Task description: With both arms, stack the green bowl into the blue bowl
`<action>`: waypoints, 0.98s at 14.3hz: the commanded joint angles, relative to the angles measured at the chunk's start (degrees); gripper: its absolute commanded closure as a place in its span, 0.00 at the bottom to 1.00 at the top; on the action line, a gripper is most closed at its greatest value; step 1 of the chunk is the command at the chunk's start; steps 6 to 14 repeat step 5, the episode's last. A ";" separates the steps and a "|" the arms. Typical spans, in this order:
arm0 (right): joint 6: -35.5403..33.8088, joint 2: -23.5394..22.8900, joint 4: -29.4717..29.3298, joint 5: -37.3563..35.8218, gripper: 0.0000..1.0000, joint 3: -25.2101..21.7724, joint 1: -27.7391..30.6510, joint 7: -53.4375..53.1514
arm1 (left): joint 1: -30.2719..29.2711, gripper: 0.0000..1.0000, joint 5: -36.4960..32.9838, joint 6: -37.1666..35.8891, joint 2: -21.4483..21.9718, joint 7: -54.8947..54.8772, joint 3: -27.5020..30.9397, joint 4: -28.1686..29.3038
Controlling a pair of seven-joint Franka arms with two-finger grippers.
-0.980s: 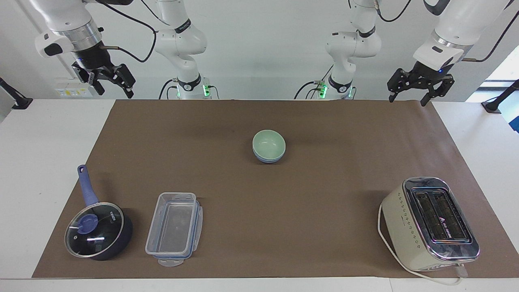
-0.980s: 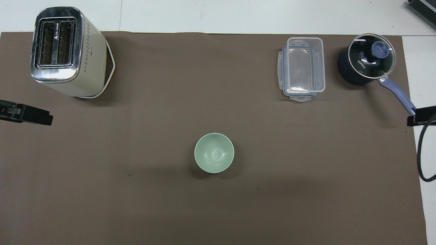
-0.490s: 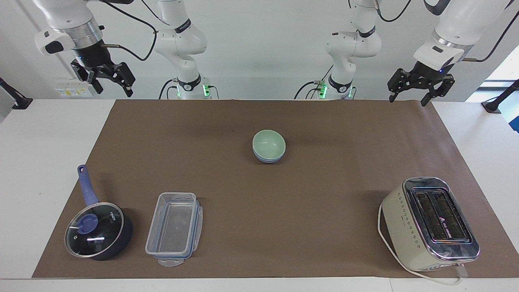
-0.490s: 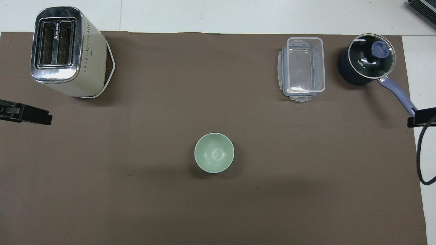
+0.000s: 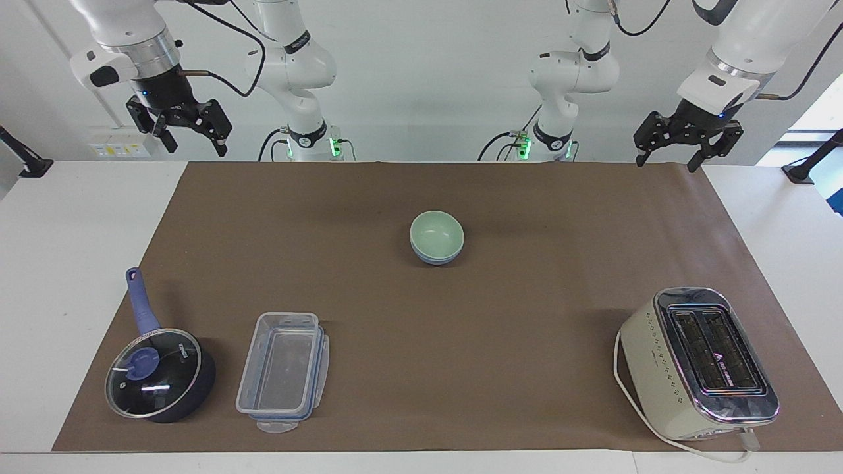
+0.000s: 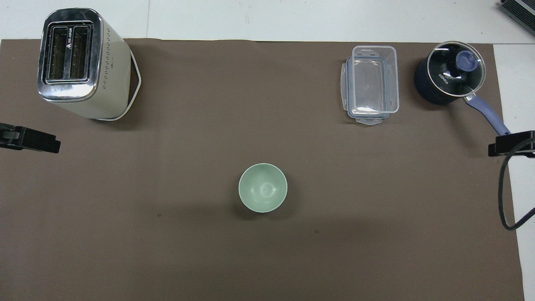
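Note:
The green bowl (image 5: 436, 232) sits nested inside the blue bowl (image 5: 435, 259) at the middle of the brown mat. In the overhead view only the green bowl (image 6: 263, 187) shows, and it hides the blue one. My left gripper (image 5: 665, 160) hangs open and empty, raised over the mat's edge at the left arm's end; its tip shows in the overhead view (image 6: 37, 143). My right gripper (image 5: 196, 145) hangs open and empty, raised over the mat's edge at the right arm's end; it also shows in the overhead view (image 6: 508, 146). Both are well away from the bowls.
A cream toaster (image 5: 698, 361) stands farther from the robots at the left arm's end. A clear plastic box (image 5: 283, 370) and a dark blue lidded saucepan (image 5: 158, 372) stand farther out at the right arm's end. The brown mat (image 5: 527, 316) covers the table.
My right gripper has shifted a little toward the middle of the table. The left gripper has barely moved. The bowls have not moved.

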State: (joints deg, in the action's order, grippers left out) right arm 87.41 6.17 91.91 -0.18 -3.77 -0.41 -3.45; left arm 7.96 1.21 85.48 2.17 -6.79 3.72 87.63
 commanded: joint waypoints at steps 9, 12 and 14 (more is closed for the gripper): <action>-0.14 0.69 0.11 -0.34 0.00 0.61 0.23 0.81 | -0.57 0.00 -0.86 0.12 1.26 0.55 -0.56 1.57; -0.14 0.69 0.11 -0.34 0.00 0.61 0.23 0.81 | -0.57 0.00 -0.86 0.12 1.26 0.55 -0.56 1.57; -0.14 0.69 0.11 -0.34 0.00 0.61 0.23 0.81 | -0.57 0.00 -0.86 0.12 1.26 0.55 -0.56 1.57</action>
